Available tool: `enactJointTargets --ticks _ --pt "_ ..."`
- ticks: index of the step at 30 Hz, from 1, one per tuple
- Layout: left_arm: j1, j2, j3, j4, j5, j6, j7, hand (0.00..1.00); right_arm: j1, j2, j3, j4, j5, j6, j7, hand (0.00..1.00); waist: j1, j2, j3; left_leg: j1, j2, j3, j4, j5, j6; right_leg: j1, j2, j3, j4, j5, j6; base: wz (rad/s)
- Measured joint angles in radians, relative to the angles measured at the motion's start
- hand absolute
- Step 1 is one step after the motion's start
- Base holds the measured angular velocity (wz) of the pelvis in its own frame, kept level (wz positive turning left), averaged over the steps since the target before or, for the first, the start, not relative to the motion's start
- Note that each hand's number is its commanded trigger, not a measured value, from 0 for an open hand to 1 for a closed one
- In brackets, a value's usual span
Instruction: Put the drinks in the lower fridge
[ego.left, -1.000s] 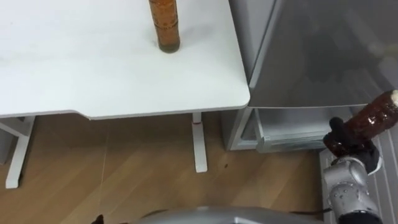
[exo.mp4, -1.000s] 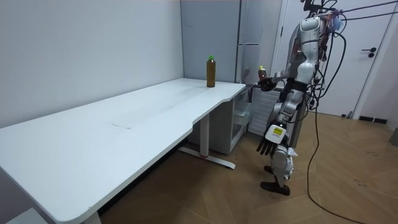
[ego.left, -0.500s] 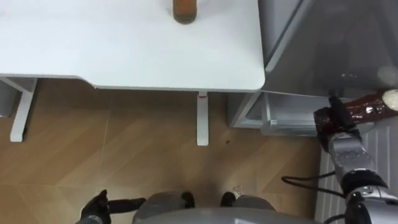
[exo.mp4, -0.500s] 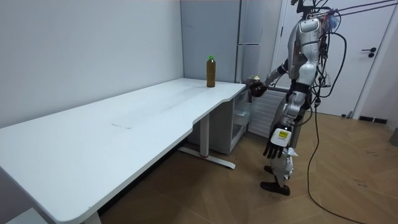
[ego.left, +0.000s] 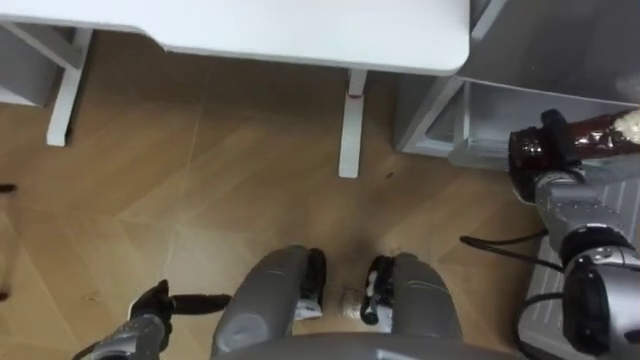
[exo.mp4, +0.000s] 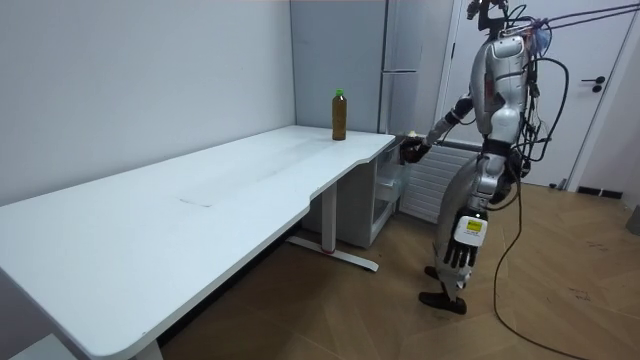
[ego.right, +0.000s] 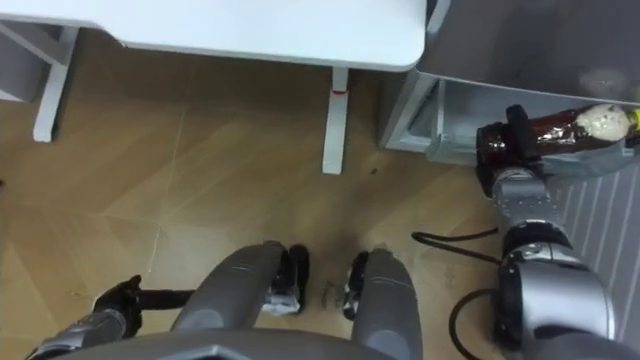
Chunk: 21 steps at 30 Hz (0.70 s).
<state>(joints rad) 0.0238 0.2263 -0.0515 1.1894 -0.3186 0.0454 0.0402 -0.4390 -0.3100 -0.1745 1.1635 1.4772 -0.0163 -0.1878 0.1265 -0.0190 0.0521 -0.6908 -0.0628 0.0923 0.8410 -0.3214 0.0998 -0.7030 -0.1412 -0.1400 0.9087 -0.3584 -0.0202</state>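
The chief hazard is judged to be a slip. The bottle is clasped near its base alone by the right hand, whose fingers are wrapped round it. It is carried almost flat, with the capped end jutting out to the hand's right, so a jolt or a loosened grasp could let the long free end sag or fall to the floor. A knock is also to be feared: the open lower fridge lies just ahead of the hand, and the bottle could be caught on its frame if it is not first turned in line with the opening. In the room view the right arm is seen stretched forward from the shoulder toward the fridge, with the hand held at about the height of the desk. The left hand hangs low at the robot's side, fingers loose and empty. A second bottle is left standing on the desk, well apart from the right hand, on its left.
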Motion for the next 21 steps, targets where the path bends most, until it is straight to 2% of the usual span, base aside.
enactJointTargets --ticks 4,10,14,21 --pt "0.004 0.003 -0.048 0.001 -0.002 0.022 -0.001 0.0 -0.047 -0.012 0.036 0.0 0.0 0.0 -0.001 1.0 0.001 -0.003 0.0 -0.103 -0.004 -0.004 0.138 -0.04 -0.006 -0.098 -0.031 -0.004 0.148 -0.057 -0.015 0.17" --pt "0.002 0.005 -0.051 -0.009 -0.003 0.026 -0.005 0.0 -0.072 -0.028 0.068 -0.002 -0.033 0.008 0.003 1.0 0.011 -0.012 -0.0022 -0.2 0.013 -0.025 0.276 -0.084 -0.019 -0.173 -0.031 -0.027 0.261 -0.101 -0.041 0.07" --pt "0.008 0.017 -0.072 -0.032 -0.004 0.035 -0.006 0.0 -0.077 -0.064 0.117 -0.019 -0.063 0.016 0.017 1.0 0.018 -0.014 -0.0035 -0.262 0.015 -0.028 0.351 -0.109 -0.024 -0.231 -0.03 -0.023 0.329 -0.122 -0.046 -0.02" --pt "0.01 0.026 -0.085 -0.044 -0.004 0.037 -0.003 0.0 -0.095 -0.078 0.163 -0.036 -0.074 0.019 0.012 1.0 0.022 -0.013 -0.004 -0.312 0.018 -0.012 0.398 -0.123 -0.022 -0.294 -0.03 0.0 0.385 -0.134 -0.045 -0.04"
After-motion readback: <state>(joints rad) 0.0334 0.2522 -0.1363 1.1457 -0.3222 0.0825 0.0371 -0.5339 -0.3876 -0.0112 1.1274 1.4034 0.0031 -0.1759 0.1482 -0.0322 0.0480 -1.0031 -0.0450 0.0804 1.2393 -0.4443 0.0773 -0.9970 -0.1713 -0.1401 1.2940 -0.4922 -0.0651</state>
